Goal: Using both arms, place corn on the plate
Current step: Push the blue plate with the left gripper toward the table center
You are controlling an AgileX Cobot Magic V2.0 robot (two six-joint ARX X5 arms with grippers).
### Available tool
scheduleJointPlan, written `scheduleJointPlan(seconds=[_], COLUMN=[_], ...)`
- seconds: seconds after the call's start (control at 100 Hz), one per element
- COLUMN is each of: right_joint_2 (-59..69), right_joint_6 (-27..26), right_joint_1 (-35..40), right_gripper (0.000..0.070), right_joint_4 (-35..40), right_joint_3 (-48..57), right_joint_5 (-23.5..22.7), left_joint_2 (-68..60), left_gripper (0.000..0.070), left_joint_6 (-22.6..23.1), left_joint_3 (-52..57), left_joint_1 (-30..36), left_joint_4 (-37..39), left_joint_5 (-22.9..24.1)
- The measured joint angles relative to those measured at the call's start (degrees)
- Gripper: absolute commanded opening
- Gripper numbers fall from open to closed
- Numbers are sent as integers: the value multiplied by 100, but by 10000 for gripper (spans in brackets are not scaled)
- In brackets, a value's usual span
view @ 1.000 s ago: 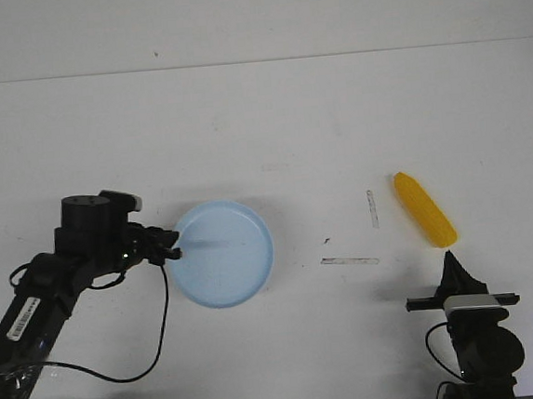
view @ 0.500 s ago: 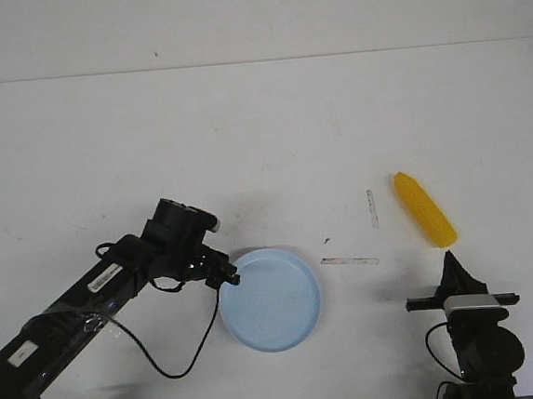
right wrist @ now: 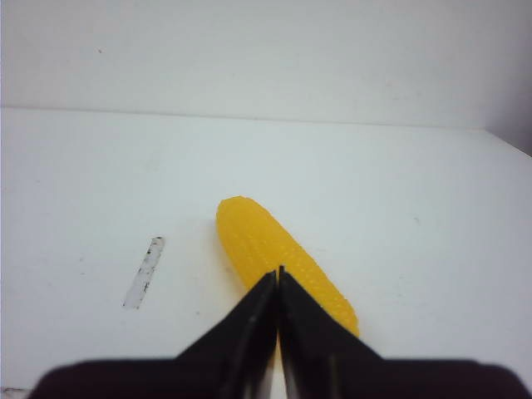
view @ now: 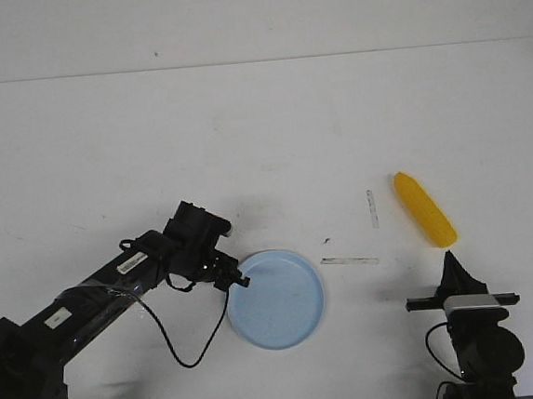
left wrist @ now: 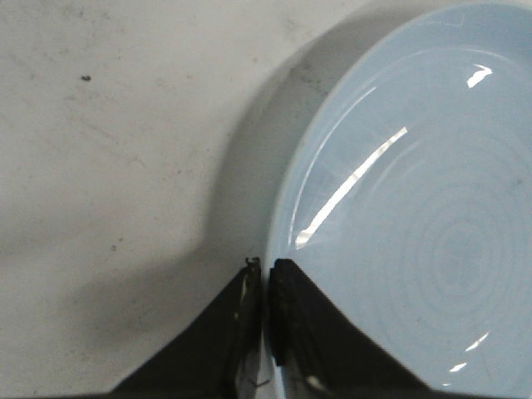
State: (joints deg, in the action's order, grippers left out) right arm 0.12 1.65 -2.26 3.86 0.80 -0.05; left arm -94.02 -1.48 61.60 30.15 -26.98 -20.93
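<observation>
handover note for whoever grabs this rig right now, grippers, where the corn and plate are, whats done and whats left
Left gripper: shut on the rim of the plate, at its left edge.
Right gripper: shut, empty, low at the near right of the table, pointing at the corn.
Corn: lying on the table right of the plate, well apart from it, untouched.
Done: plate gripped.
Left: open the right gripper, pick up the corn, set it on the plate.

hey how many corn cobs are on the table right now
1. The corn lies on the bare table's right side, just ahead of the right gripper and well apart from the plate held by the left gripper. None seems hidden.
</observation>
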Motion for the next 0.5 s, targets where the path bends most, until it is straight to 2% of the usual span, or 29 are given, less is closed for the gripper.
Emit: scheduleJointPlan(seconds=[0.11, 0.2, 0.28, 0.43, 0.5], right_joint_2=[0, 0, 0, 0, 0], right_joint_6=[0, 0, 0, 0, 0], right_joint_1=[0, 0, 0, 0, 0], right_gripper=[5, 6, 6, 5, 5], right_joint_4=[0, 0, 0, 0, 0], right_joint_3=[0, 0, 0, 0, 0], right_joint_5=[0, 0, 0, 0, 0], left_joint_2=[-2, -2, 0, 96, 299], left_gripper=[322, 418, 453, 453, 453], left_joint_6=[2, 4, 4, 37, 101], left_joint_3=[0, 7, 105, 448, 654], left_joint_1=[0, 0, 11, -24, -52], left_joint_4=[-2, -11, -114, -562, -645], left_joint_5=[4, -22, 0, 31, 184])
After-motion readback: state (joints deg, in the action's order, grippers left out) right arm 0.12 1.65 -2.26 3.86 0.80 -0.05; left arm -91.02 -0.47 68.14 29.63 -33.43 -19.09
